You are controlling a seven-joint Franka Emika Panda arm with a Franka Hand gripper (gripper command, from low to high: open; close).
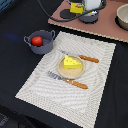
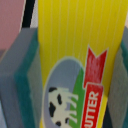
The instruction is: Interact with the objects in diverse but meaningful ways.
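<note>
Surface: we see a table [image 1: 15, 20] covered in dark cloth, with a pale woven placemat [image 1: 70, 80] laid at a slant across its middle. Along the far edge sits a pinkish-brown board [image 1: 107, 27]; a bowl-like vessel [image 1: 123, 17] rests at that board's end toward the exterior view's right. Little of the room shows beyond the table.

On the placemat: a tan round plate [image 1: 71, 70] carrying the yellow cheese wedge [image 1: 71, 63], its thin end toward the exterior view's right. A wooden-handled knife [image 1: 82, 57] lies just beyond the plate, a wooden-handled fork [image 1: 67, 80] just before it, both roughly parallel, handles toward the exterior view's right.

Off the placemat's corner, toward the exterior view's left, the grey two-handled pot [image 1: 41, 41] stands upright on the cloth with the red tomato [image 1: 37, 40] inside.

The gripper [image 1: 80, 9] is over the pinkish board at the far edge. In the wrist view we see the yellow butter box [image 2: 75, 55] clamped between the grey pads [image 2: 22, 75], which press on its two narrow sides. The box's long axis runs along the pads, away from the camera; its printed face, with a cow and the word BUTTER, faces the lens.
</note>
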